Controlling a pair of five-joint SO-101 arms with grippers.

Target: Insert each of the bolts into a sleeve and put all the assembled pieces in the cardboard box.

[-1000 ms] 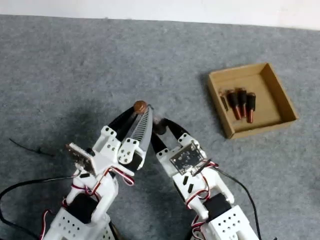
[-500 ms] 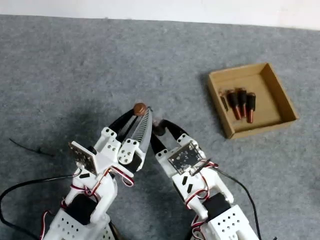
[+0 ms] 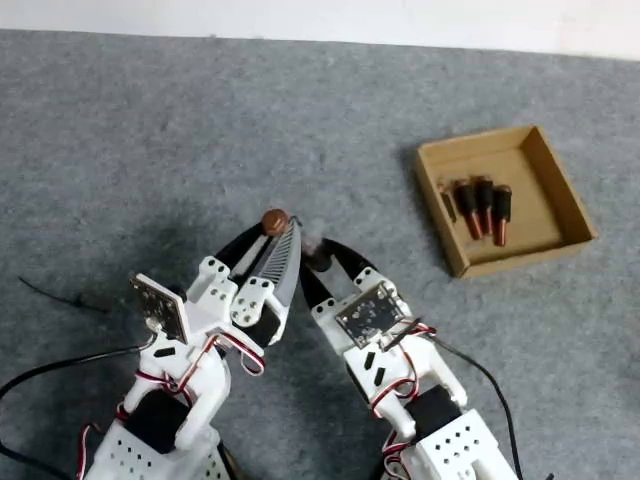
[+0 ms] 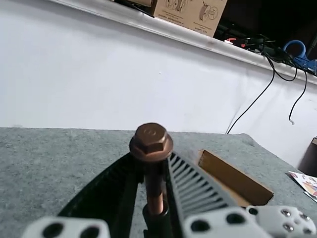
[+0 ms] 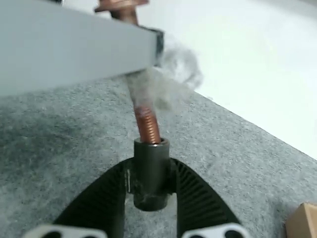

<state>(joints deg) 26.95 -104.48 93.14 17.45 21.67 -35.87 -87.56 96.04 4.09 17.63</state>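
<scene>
In the middle of the high view, the left end effector (image 3: 272, 238) is clamped on a copper bolt (image 4: 151, 141), head up. The bolt's threaded tip sits in the mouth of a black sleeve (image 5: 151, 171), which the right end effector (image 3: 322, 258) grips. At the right of the grey surface (image 3: 150, 130), the cardboard box (image 3: 533, 172) holds assembled pieces (image 3: 483, 208).

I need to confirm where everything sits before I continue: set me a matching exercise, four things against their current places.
Things:
1. bolt
2. sleeve
3. assembled pieces
4. cardboard box

Places:
A. lying inside the box
B. clamped in the right gripper
C. on the grey mat, off to the arms' right
D. clamped in the left gripper, head up

Pairs: 1-D, 2-B, 3-A, 4-C
</scene>
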